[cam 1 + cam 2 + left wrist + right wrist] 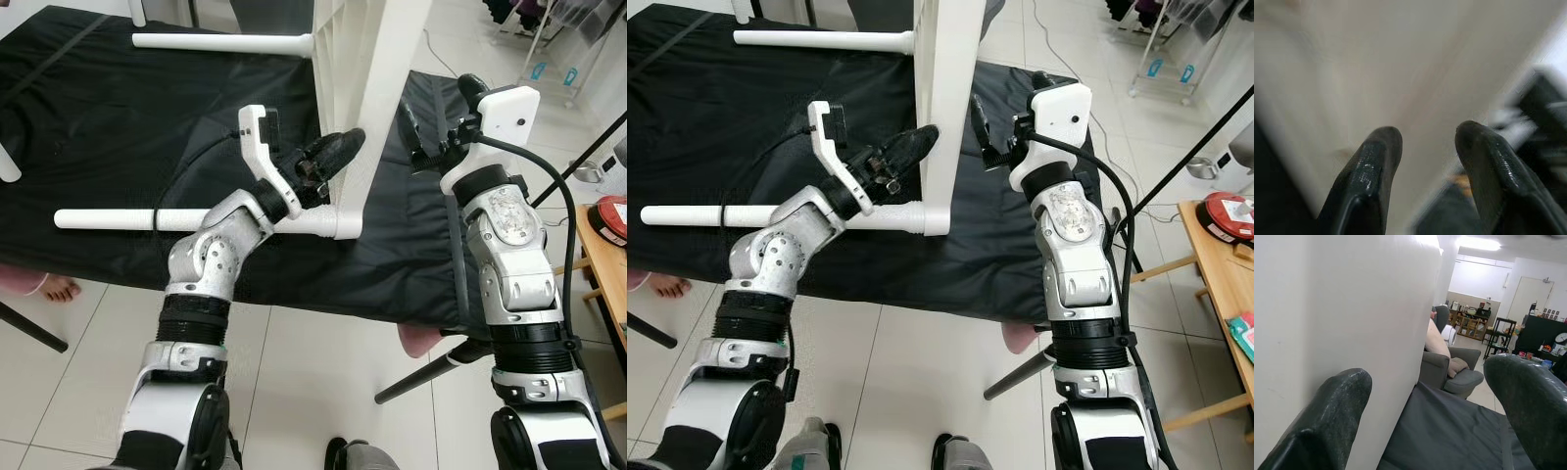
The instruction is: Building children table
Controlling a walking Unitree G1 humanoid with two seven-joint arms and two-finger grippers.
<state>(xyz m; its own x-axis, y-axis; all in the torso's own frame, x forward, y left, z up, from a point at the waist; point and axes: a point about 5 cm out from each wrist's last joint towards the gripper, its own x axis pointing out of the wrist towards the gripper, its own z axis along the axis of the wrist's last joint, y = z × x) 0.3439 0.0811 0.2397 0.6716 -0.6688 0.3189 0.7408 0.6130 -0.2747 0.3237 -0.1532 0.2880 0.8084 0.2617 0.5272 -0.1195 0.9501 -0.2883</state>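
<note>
A white tabletop panel [377,98] stands on edge on a black cloth [118,127]. Two white legs stick out sideways from it: a near leg [108,218] joined at its lower corner, and a far leg [220,43]. My left gripper [338,149] is open above the near leg's joint. Its fingertips [1378,147] are close against the panel's left face. My right gripper [441,108] is open on the panel's other side. One of its fingers [1332,416] lies next to the white face, the other stands apart from it.
A person's bare foot [61,287] rests on the tiled floor at the left. A black tripod leg [421,377] slants across the floor by my right arm. A wooden side table [602,274] with a red object [612,217] stands at the right edge.
</note>
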